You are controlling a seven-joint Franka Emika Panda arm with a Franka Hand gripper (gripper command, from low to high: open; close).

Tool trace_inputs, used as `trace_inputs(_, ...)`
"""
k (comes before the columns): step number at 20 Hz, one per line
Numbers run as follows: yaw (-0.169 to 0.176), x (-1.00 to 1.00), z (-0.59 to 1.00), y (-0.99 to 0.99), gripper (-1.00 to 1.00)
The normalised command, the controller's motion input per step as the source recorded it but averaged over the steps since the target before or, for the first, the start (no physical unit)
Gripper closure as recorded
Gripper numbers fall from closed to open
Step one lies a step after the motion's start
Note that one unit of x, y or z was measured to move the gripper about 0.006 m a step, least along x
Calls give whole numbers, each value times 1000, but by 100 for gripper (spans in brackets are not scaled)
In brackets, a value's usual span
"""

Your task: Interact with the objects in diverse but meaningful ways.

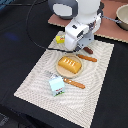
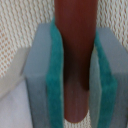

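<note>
My gripper (image 1: 83,47) stands low over the far edge of the woven placemat (image 1: 35,82). In the wrist view the gripper (image 2: 75,70) has its teal pads (image 2: 54,75) pressed on both sides of a dark brown handle (image 2: 75,45), whose end also shows in the exterior view (image 1: 89,50). The orange ridged bread loaf (image 1: 69,64) lies on a round beige plate (image 1: 59,71) mid-mat. The light-blue white-topped carton (image 1: 56,86) lies nearer the camera. The yellow packet (image 1: 60,39) lies beside the arm, partly hidden.
An orange-handled knife (image 1: 87,58) lies by the plate's far side, and an orange-handled fork (image 1: 74,83) by its near side. A brown board (image 1: 112,27) with a beige pot (image 1: 122,16) sits at the exterior view's upper right. A black cable (image 1: 37,40) loops at the left.
</note>
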Motion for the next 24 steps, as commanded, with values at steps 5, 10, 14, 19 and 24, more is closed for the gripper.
trace_inputs(5,-9,-94,1000,275,100)
trace_inputs(10,-1,-40,1000,314,100)
trace_inputs(14,0,-6,1000,254,100)
trace_inputs(19,0,-92,865,118,100)
trace_inputs(24,0,-69,577,42,100)
